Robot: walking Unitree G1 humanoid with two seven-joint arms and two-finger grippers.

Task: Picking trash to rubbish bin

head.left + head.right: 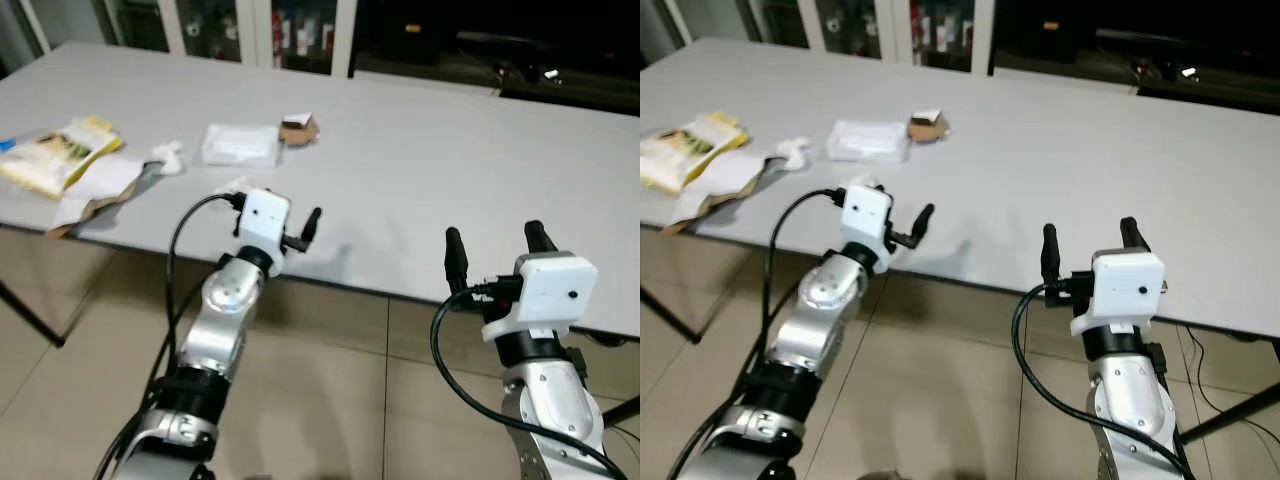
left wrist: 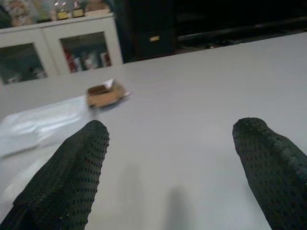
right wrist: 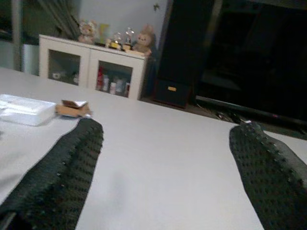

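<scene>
A broad pale grey desk [image 1: 420,150] stretches in front of me, and I hold both arms up at its near edge. My left gripper [image 1: 300,230] sits just over the edge at about 7 o'clock from the desk's middle, jaws spread apart and holding nothing; from its wrist camera the two black dimpled fingers [image 2: 72,172] frame bare desktop. My right gripper [image 1: 495,250] is at about 5 o'clock, also over the near edge, jaws wide open and empty, its black fingers [image 3: 62,172] pointing across the desk toward the white glass-door cabinet [image 3: 91,69] by the far wall.

The trash lies on the left part of the desk, around 10 o'clock from my left gripper. Nearest the middle is a small brown cardboard scrap with a white bit on top [image 1: 298,128], just beside a white plastic box [image 1: 241,145]. Further left is a crumpled white tissue [image 1: 168,157], then a torn brown-and-white paper wrapper [image 1: 95,190] reaching the near edge, with a yellow printed snack bag [image 1: 58,152] resting against it. All of it is well apart from both grippers. Under the desk is a beige tiled floor [image 1: 330,360].
</scene>
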